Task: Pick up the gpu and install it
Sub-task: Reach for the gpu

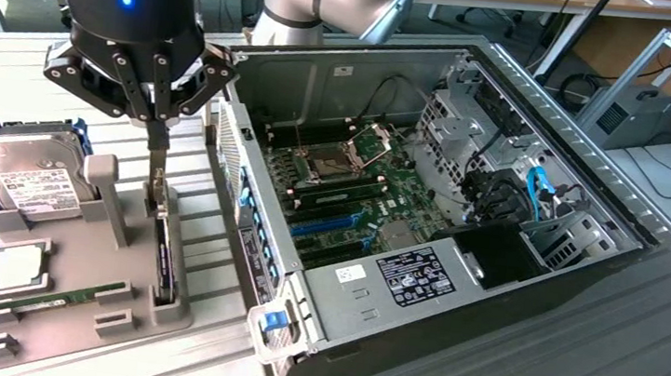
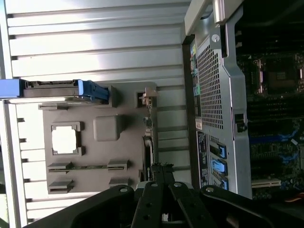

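The gpu [image 1: 162, 259] is a thin black card standing on edge in a slot along the side of the grey holder tray [image 1: 68, 235] nearest the computer case, its silver bracket at the far end. My gripper [image 1: 155, 164] hangs above the card with its two fingers pressed together and nothing between them. In the wrist view the shut gripper [image 2: 160, 167] points down over the gpu [image 2: 148, 147], with a clear gap to it. The open computer case [image 1: 300, 283] lies at the exterior view's right of the tray, its motherboard showing blue expansion slots [image 1: 329, 225].
On the tray sit a silver hard drive [image 1: 25, 179] in a blue-edged frame, a processor chip [image 1: 13, 268] and a green memory stick [image 1: 56, 294]. The case's perforated rear wall [image 2: 211, 95] rises close beside the gpu. Cables and drive cages [image 1: 521, 207] fill the case's far side.
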Controlling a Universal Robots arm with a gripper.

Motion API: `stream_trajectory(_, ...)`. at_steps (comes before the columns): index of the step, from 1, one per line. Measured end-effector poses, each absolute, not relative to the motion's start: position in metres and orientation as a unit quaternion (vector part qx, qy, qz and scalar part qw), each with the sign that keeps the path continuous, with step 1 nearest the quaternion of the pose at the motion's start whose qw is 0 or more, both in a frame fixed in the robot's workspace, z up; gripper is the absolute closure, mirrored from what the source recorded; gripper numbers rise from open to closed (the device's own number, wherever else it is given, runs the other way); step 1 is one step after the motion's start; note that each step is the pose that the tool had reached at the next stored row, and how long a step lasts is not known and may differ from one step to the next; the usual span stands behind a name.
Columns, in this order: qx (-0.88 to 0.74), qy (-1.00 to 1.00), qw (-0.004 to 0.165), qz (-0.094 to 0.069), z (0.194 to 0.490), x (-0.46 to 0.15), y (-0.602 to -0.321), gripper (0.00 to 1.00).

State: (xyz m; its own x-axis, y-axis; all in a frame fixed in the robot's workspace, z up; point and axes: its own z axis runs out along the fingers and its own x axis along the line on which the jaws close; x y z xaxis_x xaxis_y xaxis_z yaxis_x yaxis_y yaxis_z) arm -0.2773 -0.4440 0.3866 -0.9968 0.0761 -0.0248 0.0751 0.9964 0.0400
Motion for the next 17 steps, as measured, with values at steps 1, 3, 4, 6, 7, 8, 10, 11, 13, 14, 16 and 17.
stream_trajectory(1,0.038,0.999,0.013,0.019,0.3866,-0.2774,-0.4445,0.89)
stream_trajectory(3,0.038,0.999,0.013,0.019,0.3864,-0.2774,-0.4453,0.89)
stream_trajectory(4,0.038,0.999,0.013,0.019,0.3864,-0.2774,-0.4457,0.89)
stream_trajectory(6,0.038,0.999,0.013,0.019,0.3863,-0.2775,-0.4467,0.89)
stream_trajectory(7,0.038,0.999,0.013,0.019,0.3862,-0.2776,-0.4472,0.89)
stream_trajectory(8,0.038,0.999,0.013,0.019,0.3861,-0.2777,-0.4477,0.89)
stream_trajectory(10,0.038,0.999,0.013,0.019,0.386,-0.2778,-0.4488,0.89)
stream_trajectory(11,0.038,0.999,0.013,0.019,0.386,-0.2779,-0.4492,0.89)
stream_trajectory(13,0.038,0.999,0.013,0.019,0.3859,-0.278,-0.4502,0.89)
stream_trajectory(14,0.038,0.999,0.013,0.019,0.3858,-0.2781,-0.4506,0.89)
stream_trajectory(16,0.038,0.999,0.013,0.019,0.3857,-0.2782,-0.4518,0.89)
stream_trajectory(17,0.038,0.999,0.013,0.019,0.3856,-0.2783,-0.4522,0.89)
